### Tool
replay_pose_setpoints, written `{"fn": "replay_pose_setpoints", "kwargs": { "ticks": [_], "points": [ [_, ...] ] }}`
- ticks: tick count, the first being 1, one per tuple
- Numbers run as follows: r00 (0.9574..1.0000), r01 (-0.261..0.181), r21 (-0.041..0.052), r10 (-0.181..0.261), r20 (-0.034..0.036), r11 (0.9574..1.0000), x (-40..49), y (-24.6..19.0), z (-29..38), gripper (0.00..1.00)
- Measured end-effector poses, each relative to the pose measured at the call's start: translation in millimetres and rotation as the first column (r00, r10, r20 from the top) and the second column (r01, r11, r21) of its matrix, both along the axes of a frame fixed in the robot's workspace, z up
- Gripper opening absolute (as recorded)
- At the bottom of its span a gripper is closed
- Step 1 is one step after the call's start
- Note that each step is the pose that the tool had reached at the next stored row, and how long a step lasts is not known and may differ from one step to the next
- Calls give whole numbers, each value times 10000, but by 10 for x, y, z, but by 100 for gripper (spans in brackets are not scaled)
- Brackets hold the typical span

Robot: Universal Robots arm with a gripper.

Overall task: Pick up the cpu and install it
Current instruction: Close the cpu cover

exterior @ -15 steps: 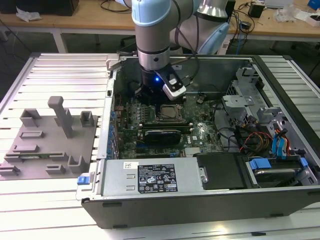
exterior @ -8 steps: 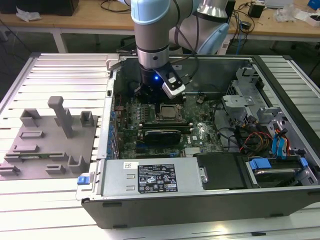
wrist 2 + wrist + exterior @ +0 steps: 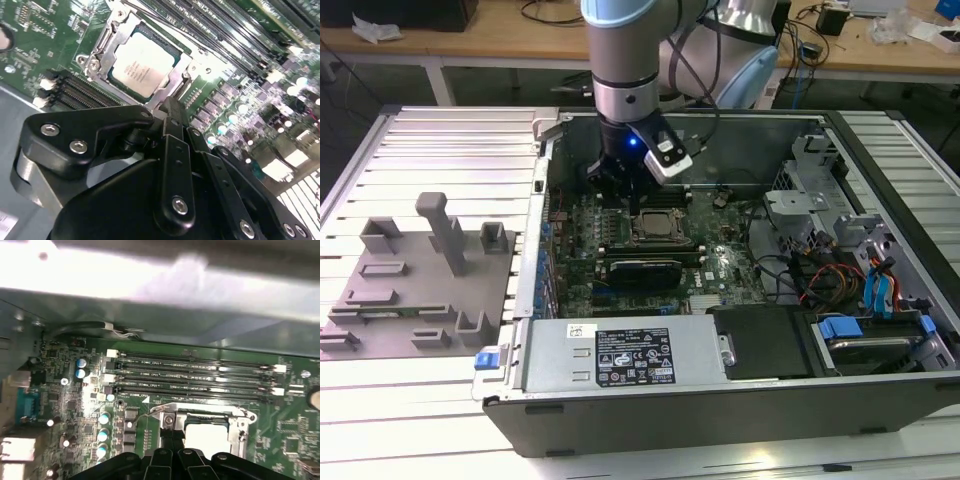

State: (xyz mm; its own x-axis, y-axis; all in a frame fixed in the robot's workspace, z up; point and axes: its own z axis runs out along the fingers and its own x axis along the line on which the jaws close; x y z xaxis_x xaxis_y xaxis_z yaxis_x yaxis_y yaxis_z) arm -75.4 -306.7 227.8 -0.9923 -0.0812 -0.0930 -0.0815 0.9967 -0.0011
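Note:
The cpu (image 3: 136, 68), a flat square chip with a silvery-white top, lies inside the metal-framed socket (image 3: 98, 46) on the green motherboard (image 3: 720, 265). It also appears in the first wrist view, cpu (image 3: 207, 437), and from outside as a pale square, cpu (image 3: 655, 225). My gripper (image 3: 623, 195) hangs inside the open computer case, just beside the socket's edge toward the exterior view's left. Its black fingertips (image 3: 171, 106) stand close together with nothing between them, next to the socket frame. The gripper (image 3: 169, 439) is shut and holds nothing.
A grey fixture tray (image 3: 410, 290) lies on the slatted table at the exterior view's left. Inside the case are memory slots (image 3: 195, 375), a power supply box (image 3: 630, 355) at the front, a metal drive cage (image 3: 810, 200) and cables (image 3: 820, 280) at the right.

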Motion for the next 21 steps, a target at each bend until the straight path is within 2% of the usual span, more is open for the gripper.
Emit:
{"fn": "replay_pose_setpoints", "kwargs": {
  "ticks": [3,5,6,8,15,18,21],
  "points": [
    [10000,0,-10,0,0,10000,0,0,139,11],
    [10000,0,-14,0,1,10000,0,0,264,11],
    [10000,0,-15,0,0,10000,0,0,297,11],
    [10000,0,-18,0,0,10000,9,0,307,11],
    [10000,32,-28,-32,-93,10000,312,-9,307,11],
    [9984,552,-28,-552,-101,9985,313,-15,298,11],
    [9971,752,-28,-753,-102,9972,314,-46,291,11]
  ]
}}
